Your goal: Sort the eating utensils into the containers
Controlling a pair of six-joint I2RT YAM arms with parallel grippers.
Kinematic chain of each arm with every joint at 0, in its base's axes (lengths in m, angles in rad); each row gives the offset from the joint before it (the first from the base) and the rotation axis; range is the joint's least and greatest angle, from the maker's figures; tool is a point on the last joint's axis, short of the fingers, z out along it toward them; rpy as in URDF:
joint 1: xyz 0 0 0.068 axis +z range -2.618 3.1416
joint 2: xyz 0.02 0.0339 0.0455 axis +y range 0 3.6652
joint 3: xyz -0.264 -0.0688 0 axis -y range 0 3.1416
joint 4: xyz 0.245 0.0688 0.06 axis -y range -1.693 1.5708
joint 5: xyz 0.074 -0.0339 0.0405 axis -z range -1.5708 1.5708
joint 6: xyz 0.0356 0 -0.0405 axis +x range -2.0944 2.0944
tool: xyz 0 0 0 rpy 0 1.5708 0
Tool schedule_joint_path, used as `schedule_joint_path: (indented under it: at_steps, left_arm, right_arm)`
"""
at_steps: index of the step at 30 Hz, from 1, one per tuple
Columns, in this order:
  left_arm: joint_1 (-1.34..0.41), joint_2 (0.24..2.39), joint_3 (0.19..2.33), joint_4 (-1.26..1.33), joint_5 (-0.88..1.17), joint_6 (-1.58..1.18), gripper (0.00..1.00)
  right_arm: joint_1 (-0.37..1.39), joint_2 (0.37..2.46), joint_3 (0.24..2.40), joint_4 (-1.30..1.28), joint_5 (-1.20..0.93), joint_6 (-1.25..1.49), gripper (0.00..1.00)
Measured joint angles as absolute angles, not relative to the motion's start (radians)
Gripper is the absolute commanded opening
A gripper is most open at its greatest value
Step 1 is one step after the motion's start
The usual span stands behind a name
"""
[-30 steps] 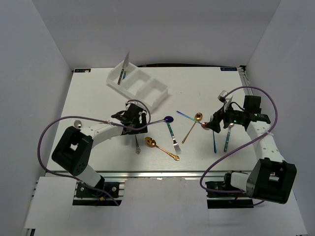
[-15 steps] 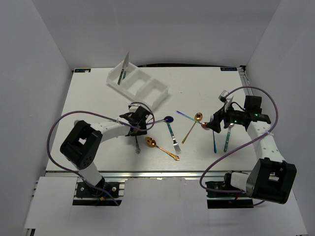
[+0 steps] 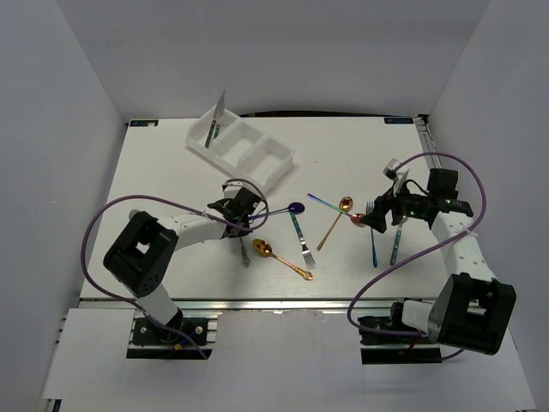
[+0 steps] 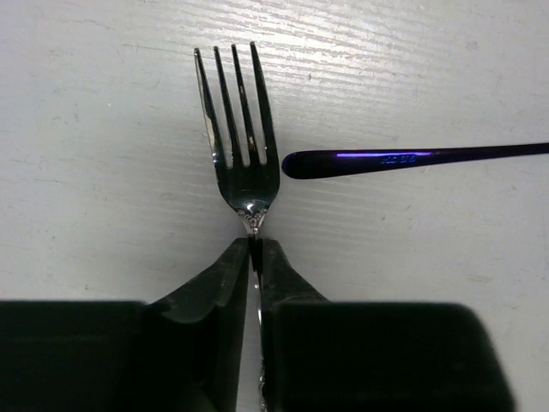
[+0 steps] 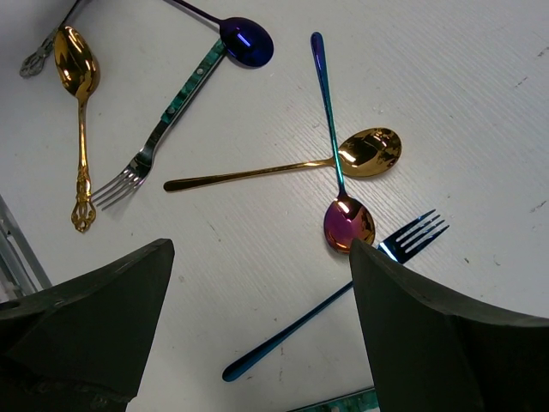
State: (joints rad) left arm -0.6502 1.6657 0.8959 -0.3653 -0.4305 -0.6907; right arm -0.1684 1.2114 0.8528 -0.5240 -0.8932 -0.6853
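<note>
A: white three-compartment tray [image 3: 227, 165], sitting at 11 o'clock on the table [image 3: 171, 172] | B: right gripper [image 5: 262, 257], hanging wide open above the iridescent spoon [image 5: 347, 225] | C: left gripper [image 4: 255, 257], pinching the silver fork [image 4: 236, 129] by its neck, 7 o'clock of table centre | D: purple spoon handle [image 4: 412, 159], lying at 3 o'clock of the fork; lifting straight up is advisable, to avoid dragging it.

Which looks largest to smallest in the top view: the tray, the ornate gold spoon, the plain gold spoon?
1. tray, by far the largest.
2. ornate gold spoon.
3. plain gold spoon, a little shorter.
</note>
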Motion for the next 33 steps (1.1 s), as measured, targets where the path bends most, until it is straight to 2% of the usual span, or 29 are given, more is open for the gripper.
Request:
schedule_joint_path:
  at_steps: [3,7,16,22,27,33]
  left_arm:
    - [-0.650,1.650,0.874,-0.347,-0.431,-0.693,0.07]
    - [-0.650,1.626,0.849,-0.339,-0.428,-0.688,0.00]
    - [-0.649,1.472,0.809,-0.418,-0.417,-0.622,0.00]
    - [-0.642,1.368,0.862,-0.379,-0.402,-0.464,0.00]
    - [-0.559,1.371,0.946,-0.233,-0.255,-0.286,0.00]
    - [-0.351,1.521,1.170,-0.072,0.093,-0.125,0.00]
  right_arm:
    - [-0.173,1.213,0.853,-0.524,-0.893,-0.685,0.89]
    - [-0.182,1.213,0.853,-0.524,-0.893,-0.685,0.89]
    - [-0.200,1.218,0.853,-0.523,-0.894,-0.685,0.89]
    - [-0.204,1.218,0.852,-0.523,-0.894,-0.685,0.89]
    - [-0.205,1.218,0.852,-0.523,-0.894,-0.685,0.89]
    - [-0.213,1.216,0.852,-0.524,-0.905,-0.688,0.89]
